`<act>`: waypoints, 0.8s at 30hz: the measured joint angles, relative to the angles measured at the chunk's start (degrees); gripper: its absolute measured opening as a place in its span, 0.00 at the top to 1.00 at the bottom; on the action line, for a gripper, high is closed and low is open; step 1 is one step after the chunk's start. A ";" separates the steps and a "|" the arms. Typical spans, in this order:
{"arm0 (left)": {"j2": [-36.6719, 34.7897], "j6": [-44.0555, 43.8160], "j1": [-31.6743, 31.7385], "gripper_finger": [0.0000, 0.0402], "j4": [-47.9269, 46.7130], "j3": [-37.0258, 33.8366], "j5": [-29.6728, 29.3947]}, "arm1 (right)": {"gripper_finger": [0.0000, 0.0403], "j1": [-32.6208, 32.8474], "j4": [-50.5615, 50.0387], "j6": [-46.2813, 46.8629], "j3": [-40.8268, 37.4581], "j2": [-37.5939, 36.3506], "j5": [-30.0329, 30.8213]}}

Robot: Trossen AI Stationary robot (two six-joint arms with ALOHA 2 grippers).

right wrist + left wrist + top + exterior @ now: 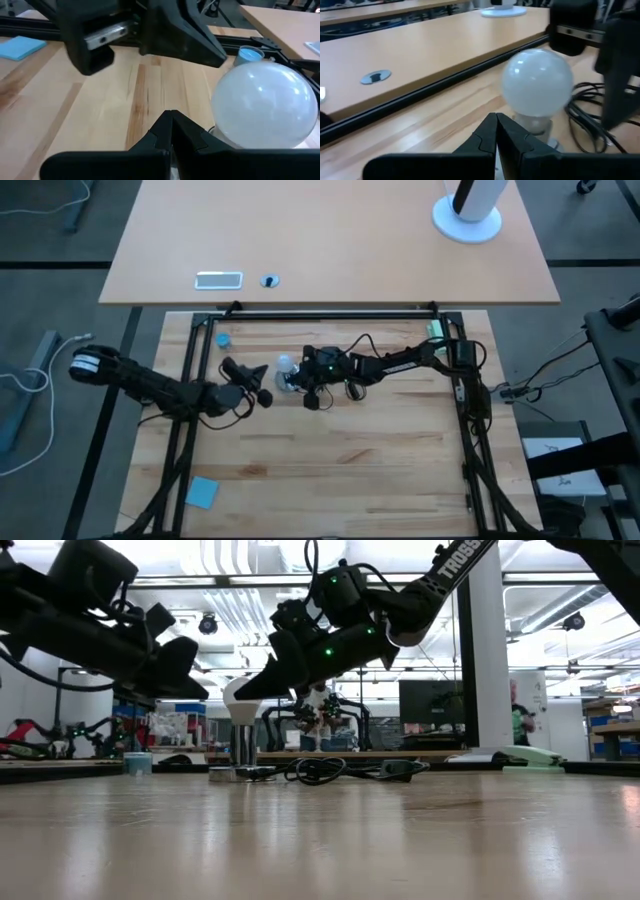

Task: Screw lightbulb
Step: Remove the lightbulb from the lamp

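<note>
Pale wooden tabletop [330, 470] carries the lightbulb [286, 364] upright near the middle of its far edge. Left gripper [262, 395] and right gripper [296, 377] flank it, fingers pressed shut, holding nothing, tips just beside the bulb. Black cables [335, 770] lie behind; a blue cap [222, 338] sits toward the far left corner.

The lightbulb [240, 692] stood upright in its socket [240, 773] on the wooden surface [320, 840]. The right end effector [248, 692] reached in from above, its closed tip beside the bulb. The left end effector [192, 690] hovered just beside it. Black cords [330, 770] lay behind.
</note>
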 joint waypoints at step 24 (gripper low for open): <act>-0.07 14.72 14.10 1.00 5.74 1.31 19.03 | 0.99 -3.59 -4.95 -0.42 -0.69 -5.19 1.72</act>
